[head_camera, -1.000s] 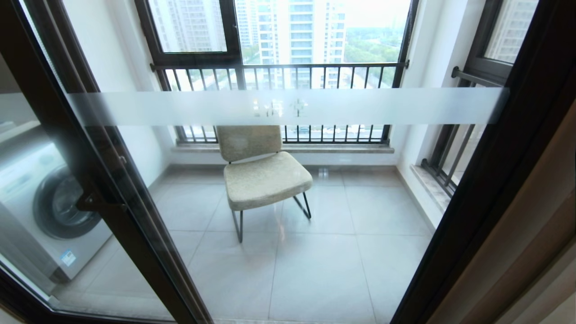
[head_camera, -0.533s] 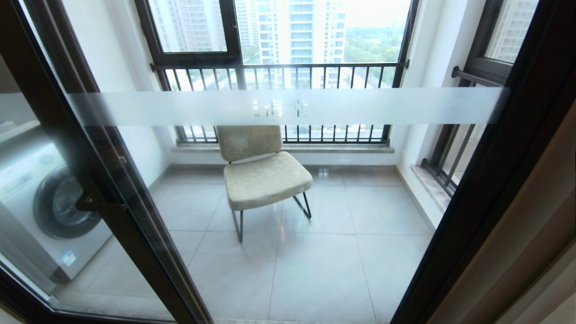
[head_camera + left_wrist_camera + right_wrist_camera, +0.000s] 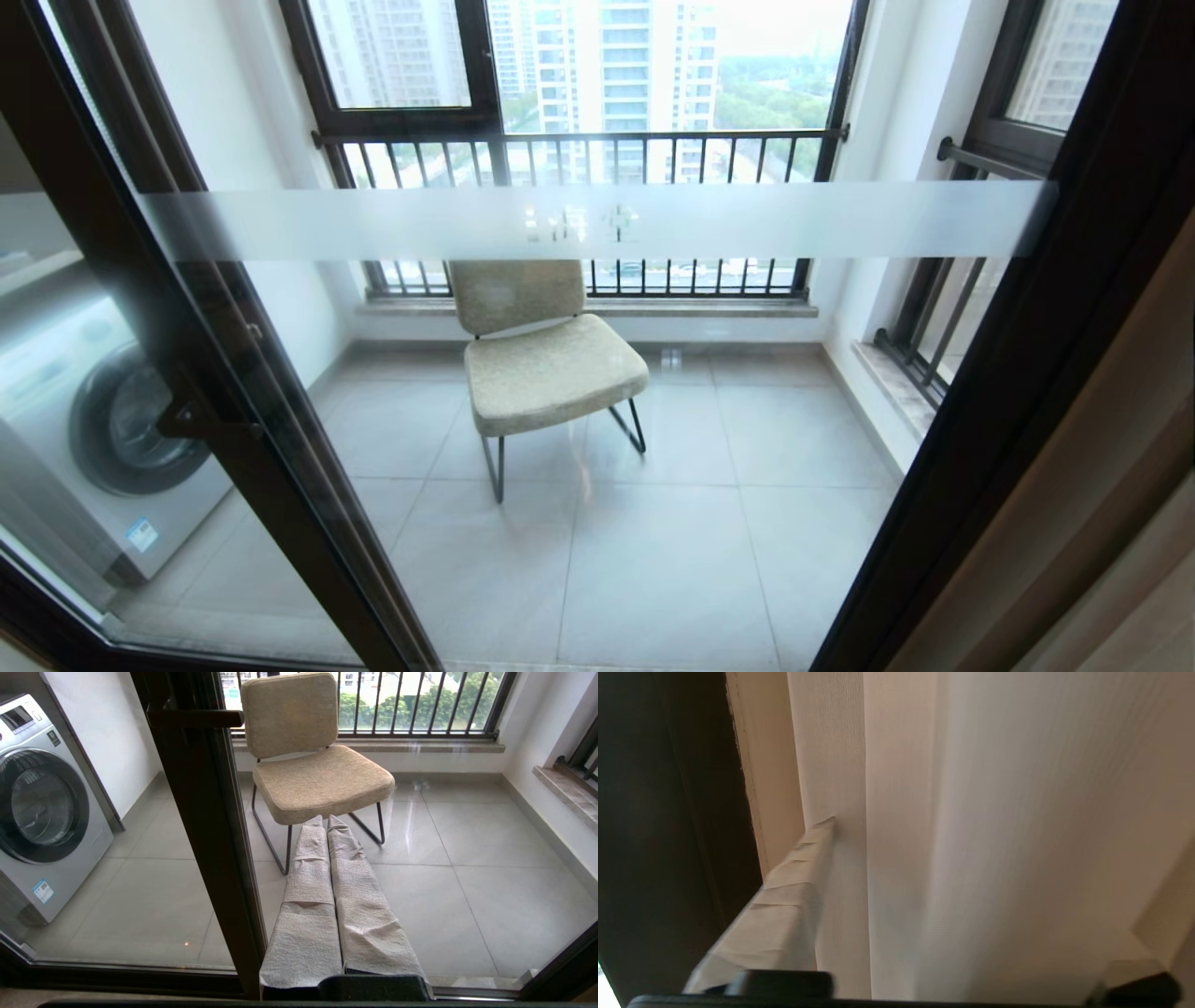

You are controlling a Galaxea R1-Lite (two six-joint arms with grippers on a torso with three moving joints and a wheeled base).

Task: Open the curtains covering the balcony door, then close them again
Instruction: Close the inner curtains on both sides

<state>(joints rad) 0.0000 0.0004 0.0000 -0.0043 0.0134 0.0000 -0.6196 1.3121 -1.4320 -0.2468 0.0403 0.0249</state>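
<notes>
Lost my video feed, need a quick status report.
Left gripper shut, parked facing the balcony door. Right gripper open around the white curtains, bunched at the door's right. Glass uncovered. Nothing in the way.

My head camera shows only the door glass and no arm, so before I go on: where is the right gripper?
Observer: The right gripper is at the curtains, with folds of pale fabric between its fingers.
Operator: Has it clamped them?
Observer: No. The fingers are spread wide. One fingertip appears to rest against the sheer fabric, and the other is far from it.
Operator: And the left?
Observer: The left gripper is shut, holds nothing, and points at the balcony door.
</notes>
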